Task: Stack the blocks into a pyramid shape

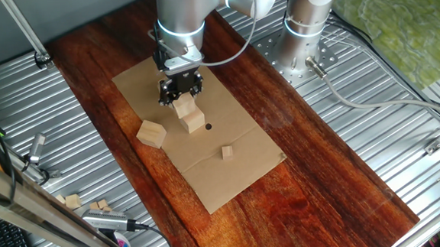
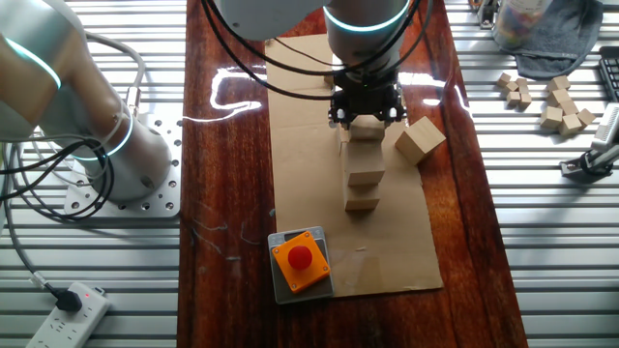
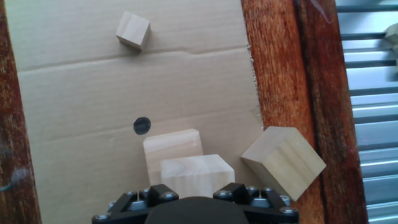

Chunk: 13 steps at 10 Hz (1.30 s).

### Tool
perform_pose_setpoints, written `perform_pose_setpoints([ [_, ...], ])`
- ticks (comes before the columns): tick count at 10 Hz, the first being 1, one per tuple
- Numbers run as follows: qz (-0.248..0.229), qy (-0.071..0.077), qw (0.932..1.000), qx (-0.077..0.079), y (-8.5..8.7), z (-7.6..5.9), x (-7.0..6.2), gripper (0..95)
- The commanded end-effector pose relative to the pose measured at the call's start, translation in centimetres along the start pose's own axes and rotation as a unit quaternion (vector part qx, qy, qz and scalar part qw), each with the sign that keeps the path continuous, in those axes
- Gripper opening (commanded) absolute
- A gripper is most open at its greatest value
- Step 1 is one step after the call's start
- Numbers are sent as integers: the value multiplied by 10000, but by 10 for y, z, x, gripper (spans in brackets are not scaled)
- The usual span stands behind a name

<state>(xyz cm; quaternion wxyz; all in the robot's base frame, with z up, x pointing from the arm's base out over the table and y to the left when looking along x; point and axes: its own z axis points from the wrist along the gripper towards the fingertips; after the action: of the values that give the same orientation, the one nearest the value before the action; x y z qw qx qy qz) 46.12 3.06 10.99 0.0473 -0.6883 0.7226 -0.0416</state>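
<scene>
Holding a block (image 1: 184, 106) just over another block (image 1: 193, 122) (so it can be stacked), the gripper (image 1: 181, 93) has its jaws closed on it.

A dark wooden board (image 1: 314, 156) lies on ribbed metal tabletop (image 1: 404, 135).

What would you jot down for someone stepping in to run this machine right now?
Gripper: low over the cardboard sheet, a pale wooden cube at its fingers; grip state unclear.
Blocks: a second pale cube directly below and beside it, a larger tilted cube nearby, a small cube apart.
Done: no pyramid yet.
Left: nearly all the stacking. Orange button box sits at the sheet's edge.
</scene>
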Motion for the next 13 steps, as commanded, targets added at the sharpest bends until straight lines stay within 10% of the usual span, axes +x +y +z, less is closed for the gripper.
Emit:
perform_pose_setpoints([
  [1, -16, 11, 10000, 16, 1, 3, 1, 0],
  [13, -186, 12, 9997, 126, 6, 11, 3, 0],
])
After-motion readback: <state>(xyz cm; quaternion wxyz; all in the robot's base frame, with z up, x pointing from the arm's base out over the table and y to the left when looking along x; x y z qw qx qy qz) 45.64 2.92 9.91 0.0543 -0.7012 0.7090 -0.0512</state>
